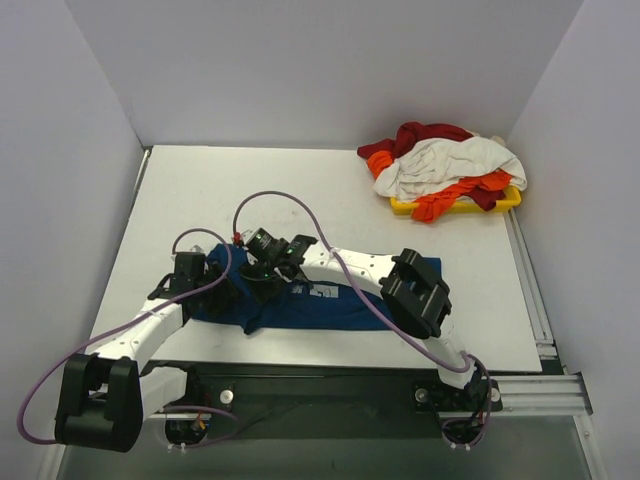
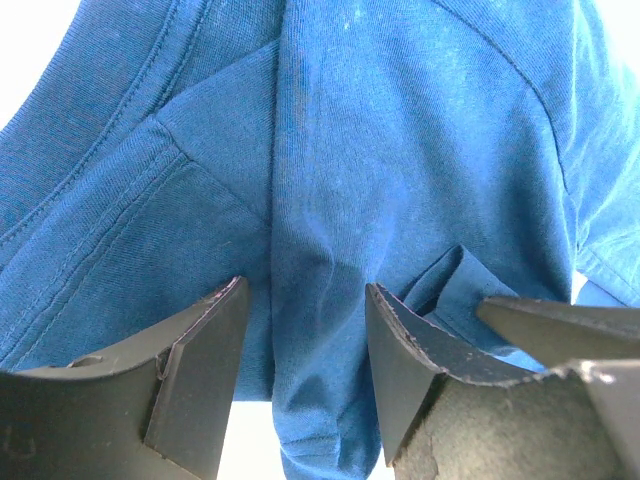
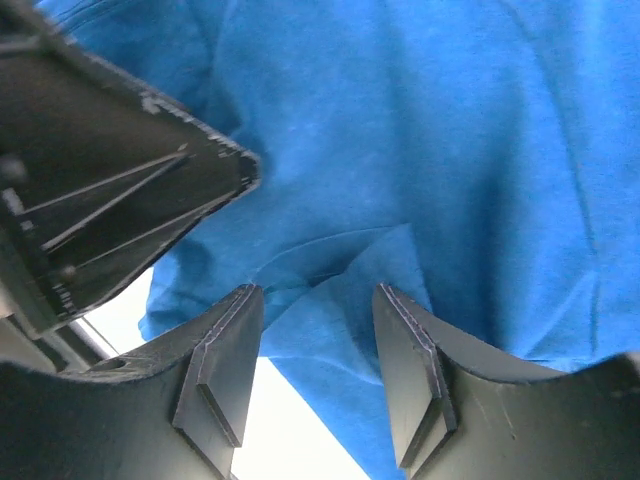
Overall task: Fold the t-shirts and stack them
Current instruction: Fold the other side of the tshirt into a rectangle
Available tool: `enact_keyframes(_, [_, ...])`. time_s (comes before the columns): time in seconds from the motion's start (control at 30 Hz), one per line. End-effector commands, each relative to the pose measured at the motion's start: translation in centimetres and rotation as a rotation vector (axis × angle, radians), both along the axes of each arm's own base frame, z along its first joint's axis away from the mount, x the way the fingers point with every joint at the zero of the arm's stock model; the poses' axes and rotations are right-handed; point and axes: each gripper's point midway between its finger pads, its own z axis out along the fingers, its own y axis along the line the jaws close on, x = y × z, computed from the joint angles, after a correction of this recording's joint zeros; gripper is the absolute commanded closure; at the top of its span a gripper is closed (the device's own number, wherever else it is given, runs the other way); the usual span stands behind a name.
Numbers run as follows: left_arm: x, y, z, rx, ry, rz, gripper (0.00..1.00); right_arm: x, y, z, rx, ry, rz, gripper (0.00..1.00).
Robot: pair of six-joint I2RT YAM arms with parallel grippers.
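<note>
Count: two arms, two pincers, two purple cables (one looping over each arm), one yellow tray, one dark blue t-shirt lying apart from the rest, and one heap of t-shirts in three colours: dark red, white and orange. How many garments make up the heap I cannot tell, as the folds run into one another.

The dark blue t-shirt lies flat at the lower centre of the top view, near the front edge of the worktop. Its right part is spread out and its left part is rumpled under the arms. The heap sits on the tray in the upper right of that view, well apart from the blue shirt and spilling over the tray's rim.

Left pincer: fingers partly apart, down on the blue cloth, with a raised fold running between them. Whether the pads press on that fold I cannot tell.

Right pincer: fingers partly apart, astride a folded edge of the same shirt. Bare worktop shows between them below that edge.

The two pincers are close together over the shirt's left part. Each wrist view catches a dark piece of the other.

Surface: plain white, matt. Room: pale, bare walls on three sides, and a metal rail along the front at the lower right.
</note>
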Motion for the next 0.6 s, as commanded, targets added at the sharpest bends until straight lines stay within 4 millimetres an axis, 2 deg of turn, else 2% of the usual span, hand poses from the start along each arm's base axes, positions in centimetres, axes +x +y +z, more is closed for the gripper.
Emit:
enact_keyframes(0.0, [-0.4,0.4,-0.4,0.018,0.013,0.012,0.39,1.3,-1.1,0.0,-0.049,-0.033,-0.052,0.52])
enact_keyframes(0.23, [-0.4,0.4,-0.5,0.017,0.017,0.011,0.39,1.6,-2.4,-1.5,-0.112,-0.049,-0.07,0.54])
enact_keyframes(0.57, [-0.4,0.4,-0.5,0.021,0.017,0.014,0.4,1.4,-2.2,-3.3,-0.142,-0.025,-0.05,0.61])
